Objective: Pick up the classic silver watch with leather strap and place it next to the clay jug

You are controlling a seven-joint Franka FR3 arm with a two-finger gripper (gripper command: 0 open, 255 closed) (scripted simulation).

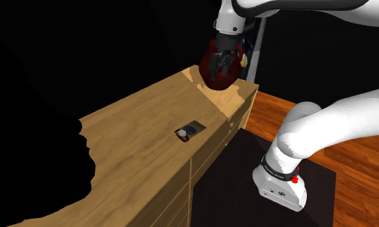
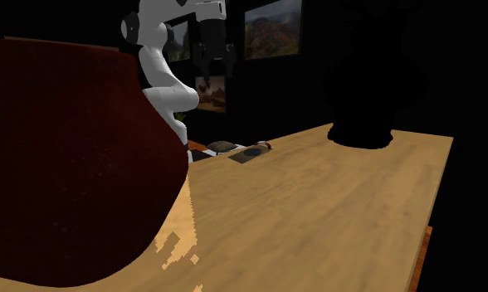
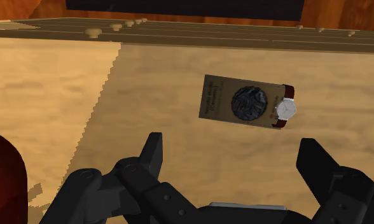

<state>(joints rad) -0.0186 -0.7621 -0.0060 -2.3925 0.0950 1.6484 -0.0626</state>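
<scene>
Progress on the task was at its very start: nothing had been picked up, and the whole carry was left to do. The silver-faced watch [image 3: 285, 108] with its dark reddish-brown strap lay flat on the wooden table [image 1: 136, 148], touching the end of a small tan card [image 3: 240, 102] with a dark round emblem. In the shoulder view the watch [image 1: 182, 133] sat close to the table edge that faces the stand, about midway along the top.

The dark red jug [image 1: 217, 82] stood at the far end of the table, well apart from the watch. From the second exterior camera the jug [image 2: 68, 166] loomed close at that view's left, with the watch [image 2: 265, 146] and card far behind it.

The black hand [image 1: 222, 66] hung in the air above the table, up near the jug rather than over the watch. In the wrist view the hand [image 3: 233, 153] had its two fingers spread wide with nothing between them, and the watch lay beyond them, a little toward one finger's side.

By my reading, every step remained: moving over the watch, descending, closing on it, lifting, and setting it down on the bare wood beside the jug.
</scene>
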